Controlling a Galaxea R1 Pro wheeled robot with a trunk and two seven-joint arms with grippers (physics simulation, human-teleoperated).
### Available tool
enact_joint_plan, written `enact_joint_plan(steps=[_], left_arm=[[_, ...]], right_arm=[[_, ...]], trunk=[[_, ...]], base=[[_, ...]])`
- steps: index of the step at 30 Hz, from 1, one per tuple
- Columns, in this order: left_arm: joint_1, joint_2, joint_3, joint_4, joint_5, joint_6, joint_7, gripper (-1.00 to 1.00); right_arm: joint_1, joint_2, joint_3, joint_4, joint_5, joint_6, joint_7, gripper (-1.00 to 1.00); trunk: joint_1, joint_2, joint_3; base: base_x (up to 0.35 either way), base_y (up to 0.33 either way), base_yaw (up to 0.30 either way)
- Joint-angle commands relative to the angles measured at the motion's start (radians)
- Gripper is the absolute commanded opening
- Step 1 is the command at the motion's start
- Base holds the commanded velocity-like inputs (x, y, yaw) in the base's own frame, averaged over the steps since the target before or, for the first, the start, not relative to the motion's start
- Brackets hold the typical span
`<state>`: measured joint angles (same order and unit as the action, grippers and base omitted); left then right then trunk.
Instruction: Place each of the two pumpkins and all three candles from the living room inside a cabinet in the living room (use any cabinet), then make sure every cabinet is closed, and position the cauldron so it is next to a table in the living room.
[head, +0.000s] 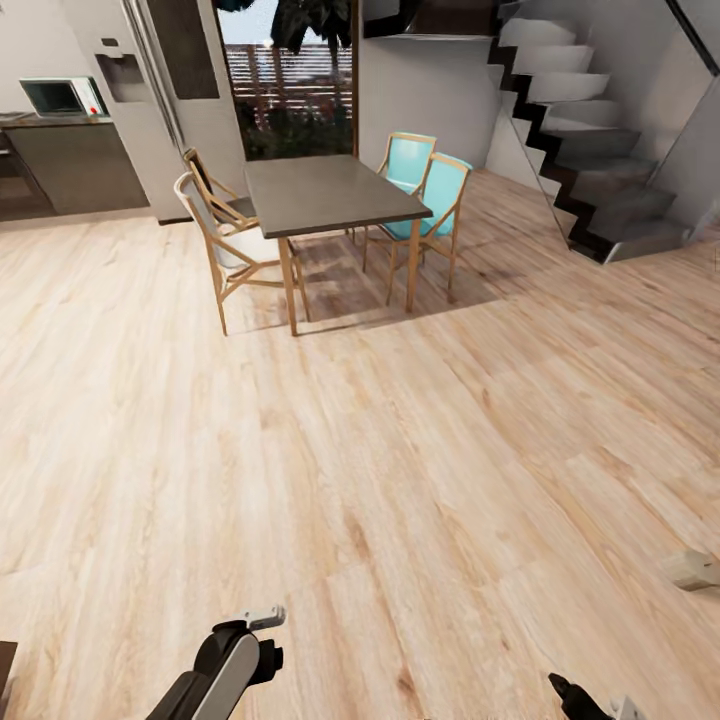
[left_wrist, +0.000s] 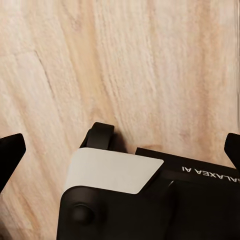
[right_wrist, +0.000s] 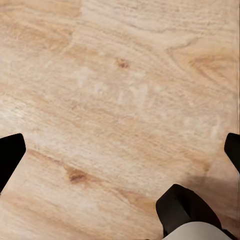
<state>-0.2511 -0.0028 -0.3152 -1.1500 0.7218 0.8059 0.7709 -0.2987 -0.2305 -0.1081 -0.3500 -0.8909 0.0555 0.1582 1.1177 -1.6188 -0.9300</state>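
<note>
The pumpkins, two of the candles, cabinet and cauldron are out of view. In the left wrist view my left gripper is open over bare wooden floor, its dark fingertips far apart with nothing between them. My right gripper is likewise open above the floor planks and holds nothing. In the head view, part of my left arm shows at the bottom edge and part of my right arm at the bottom right.
A grey-topped dining table with wooden legs stands ahead, with one pale and one dark chair on its left and two turquoise chairs on its right. A staircase rises at the far right. A small beige candle lies on the floor at the right. Kitchen counter at far left.
</note>
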Motion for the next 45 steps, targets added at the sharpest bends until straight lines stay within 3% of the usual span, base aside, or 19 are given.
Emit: enact_joint_plan(steps=[1,5,9,11,24,37,45], left_arm=[[0.0,0.0,-0.002,-0.002,0.01,0.001,0.01,1.0],[0.0,0.0,-0.011,-0.002,0.01,0.001,-0.006,1.0],[0.0,0.001,-0.086,-0.002,0.009,0.0,-0.015,1.0],[0.0,0.0,-0.097,-0.001,0.009,0.0,-0.015,1.0],[0.0,0.0,-0.109,0.005,0.008,-0.001,-0.016,1.0],[0.0,0.0,-0.164,0.004,0.007,-0.002,-0.015,1.0],[0.0,0.001,-0.164,0.005,0.005,-0.004,-0.015,1.0]], right_arm=[[0.0,0.0,-0.006,0.0,-0.008,-0.003,0.006,1.0],[0.0,0.0,-0.005,0.0,-0.008,-0.01,0.007,1.0],[0.0,0.0,-0.006,0.0,-0.008,-0.012,0.007,1.0],[0.0,0.0,-0.006,0.0,-0.008,-0.012,0.007,1.0],[0.0,0.002,-0.007,0.0,-0.009,-0.04,0.005,1.0],[0.0,0.003,-0.008,0.0,-0.01,-0.04,0.003,1.0],[0.0,0.007,-0.009,0.0,-0.011,-0.04,0.003,1.0]], trunk=[[0.0,0.0,0.0],[0.0,0.0,0.002],[0.0,0.0,0.005],[0.0,0.0,0.006],[0.0,0.0,0.019],[0.0,0.0,0.037],[0.0,0.0,0.048]], base=[[0.0,0.0,-0.279],[0.0,0.0,-0.279],[0.0,0.0,-0.278],[0.0,0.0,-0.276],[0.137,0.0,-0.257],[0.006,0.0,-0.171],[0.0,0.001,-0.153]])
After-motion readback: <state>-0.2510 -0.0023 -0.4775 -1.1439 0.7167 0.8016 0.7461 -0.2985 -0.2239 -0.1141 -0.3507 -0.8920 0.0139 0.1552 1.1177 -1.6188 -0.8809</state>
